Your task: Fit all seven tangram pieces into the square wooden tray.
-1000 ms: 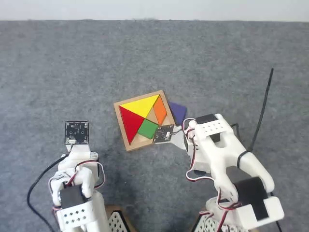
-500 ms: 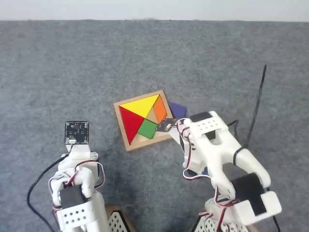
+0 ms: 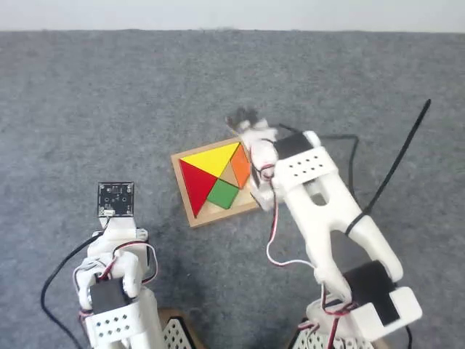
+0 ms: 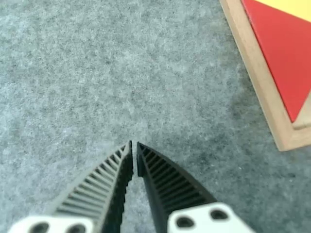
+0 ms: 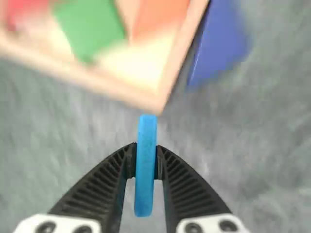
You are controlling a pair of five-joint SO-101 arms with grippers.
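Observation:
The square wooden tray point(image 3: 190, 217) lies mid-table and holds a yellow triangle point(image 3: 211, 158), a red triangle point(image 3: 195, 185), a green square point(image 3: 222, 193) and an orange piece point(image 3: 240, 166). My right arm point(image 3: 305, 174) stretches over the tray's right side. In the right wrist view my right gripper point(image 5: 145, 148) is shut on a thin blue piece point(image 5: 146, 131), held on edge just short of a tray corner point(image 5: 160, 99). A purple-blue piece point(image 5: 218, 43) lies on the carpet beside that corner. My left gripper point(image 4: 133, 145) is shut and empty over bare carpet, left of the tray rim point(image 4: 257, 82).
Grey carpet covers the whole table, with wide free room on the far side and to the left. My left arm point(image 3: 112, 283) rests near the front edge. A black cable point(image 3: 399, 156) arcs up at the right.
My right arm has swung from the tray's near right corner toward the far side, and now covers the tray's right edge and the purple-blue piece. The left arm has not moved.

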